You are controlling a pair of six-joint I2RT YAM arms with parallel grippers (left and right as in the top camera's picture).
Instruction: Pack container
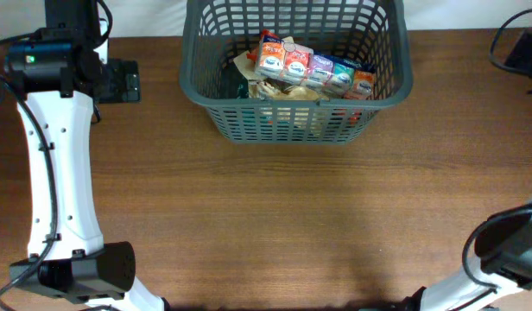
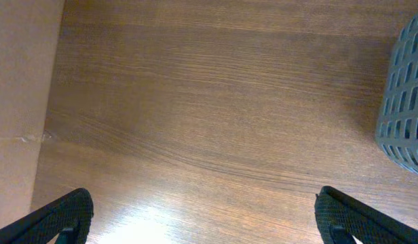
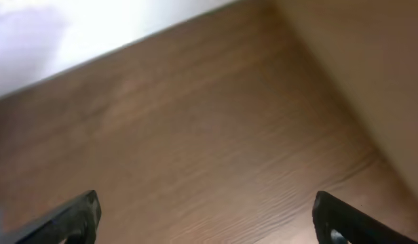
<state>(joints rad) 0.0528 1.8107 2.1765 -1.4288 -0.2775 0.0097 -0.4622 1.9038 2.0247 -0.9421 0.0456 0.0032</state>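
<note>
The container, a large dark grey lattice-sided basket (image 1: pixel 296 86), stands at the back middle of the wooden table. Inside it lie several colourful food packets (image 1: pixel 311 69) in a row on top of other items. A corner of the basket shows at the right edge of the left wrist view (image 2: pixel 402 102). My left gripper (image 1: pixel 126 82) is to the left of the basket, apart from it. In its wrist view the left gripper (image 2: pixel 205 227) is open and empty above bare wood. My right gripper (image 3: pixel 210 227) is open and empty above bare wood near a table edge.
The left arm (image 1: pixel 54 173) stretches along the table's left side. Part of the right arm (image 1: pixel 508 250) sits at the front right corner. A dark object with a cable (image 1: pixel 523 50) lies at the back right edge.
</note>
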